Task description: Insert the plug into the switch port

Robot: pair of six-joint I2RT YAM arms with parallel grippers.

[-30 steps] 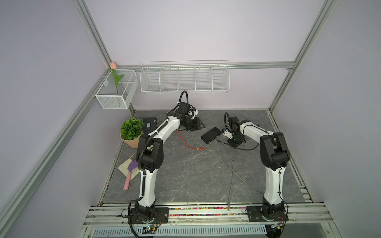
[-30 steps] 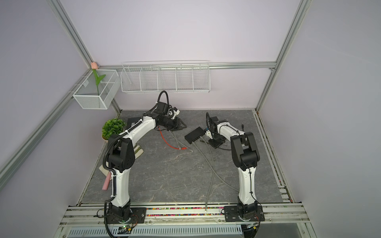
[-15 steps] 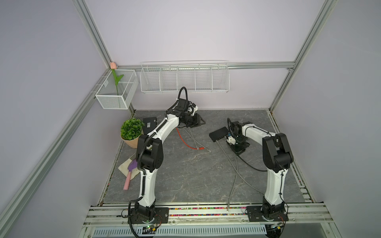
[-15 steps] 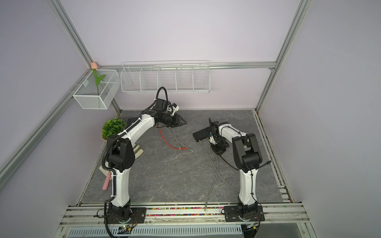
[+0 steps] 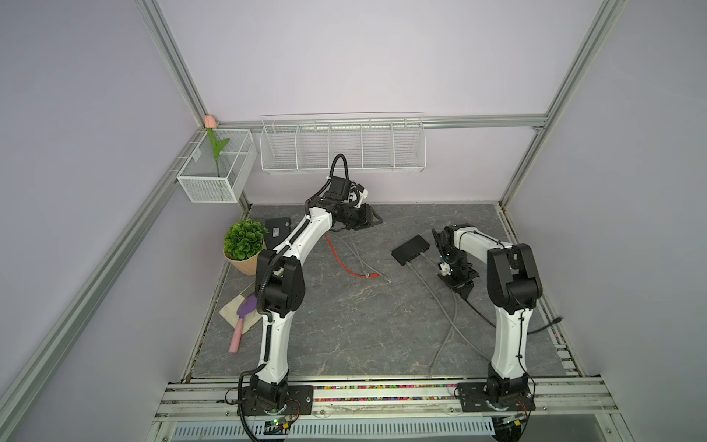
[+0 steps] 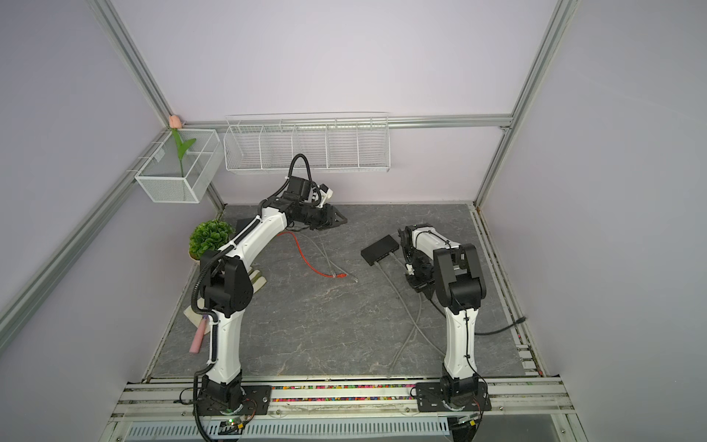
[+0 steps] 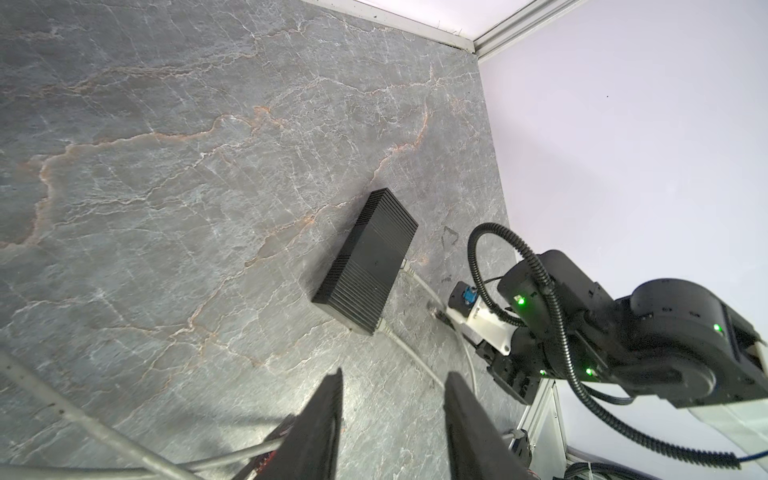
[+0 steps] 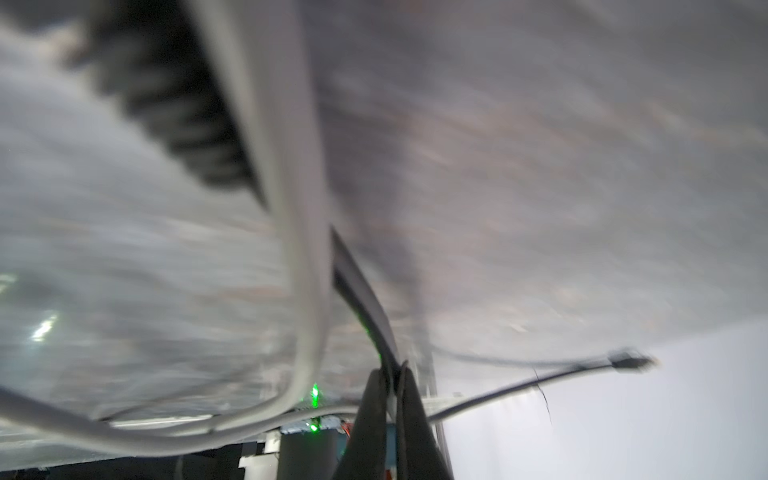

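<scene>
Black switch (image 5: 411, 249) lies diagonally; right fingers (image 8: 370, 415) pinch black cable (image 8: 353, 286); left fingers (image 7: 316, 436) half-open, empty.

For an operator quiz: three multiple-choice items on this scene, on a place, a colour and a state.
1. The switch lies: A in the wall basket; B on the table near the right gripper; C on the front rail.
2. The bright cable is: A blue; B red; C green.
3. The left gripper is: A open, empty; B shut on the switch; C shut on a cable.
B: it sits on the table; B: plainly red; A: fingers apart, nothing between.
</scene>
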